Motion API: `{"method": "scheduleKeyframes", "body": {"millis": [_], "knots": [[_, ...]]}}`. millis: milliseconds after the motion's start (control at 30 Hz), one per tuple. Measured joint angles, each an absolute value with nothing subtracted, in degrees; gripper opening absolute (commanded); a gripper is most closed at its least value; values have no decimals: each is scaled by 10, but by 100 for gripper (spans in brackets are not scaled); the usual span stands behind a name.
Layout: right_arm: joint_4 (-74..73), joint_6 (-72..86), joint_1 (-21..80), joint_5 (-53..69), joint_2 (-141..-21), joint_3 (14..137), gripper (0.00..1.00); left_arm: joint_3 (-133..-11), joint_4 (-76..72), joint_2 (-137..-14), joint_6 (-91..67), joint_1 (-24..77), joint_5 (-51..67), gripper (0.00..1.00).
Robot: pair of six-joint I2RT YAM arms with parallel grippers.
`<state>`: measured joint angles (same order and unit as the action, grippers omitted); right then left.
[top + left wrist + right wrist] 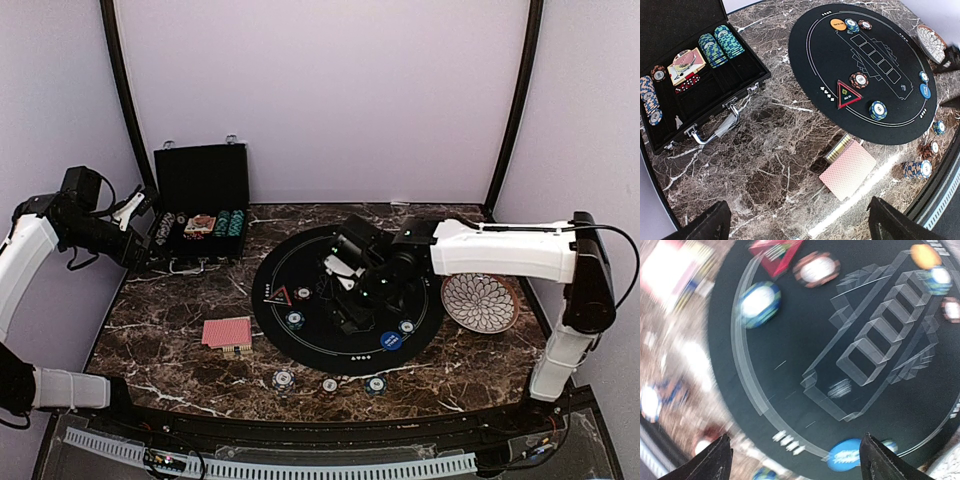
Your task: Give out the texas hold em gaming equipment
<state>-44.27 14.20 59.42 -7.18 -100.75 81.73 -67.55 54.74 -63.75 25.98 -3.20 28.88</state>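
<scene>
A red-backed card deck lies on the marble, left of the black round mat. The mat holds striped chips, a blue button disc and an orange button disc. Three chip piles stand near the table's front edge. My right gripper hovers open over the mat, nothing between its fingers. My left gripper hangs open beside the case, high above the table.
An open black case at the back left holds chip rows and cards. A white petal-pattern plate sits right of the mat. A red triangular marker lies on the mat. The right wrist view is motion-blurred.
</scene>
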Motion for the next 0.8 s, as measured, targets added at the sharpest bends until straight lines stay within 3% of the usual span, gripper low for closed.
{"method": "scheduleKeyframes", "body": {"millis": [233,800], "knots": [[-468,136,701,-19,-1005,788,91,-674,548,-637,260,-32,289,99],[-460,97,730,32,-1063,776,92,-674,549,-634,260,-32,289,99]]}}
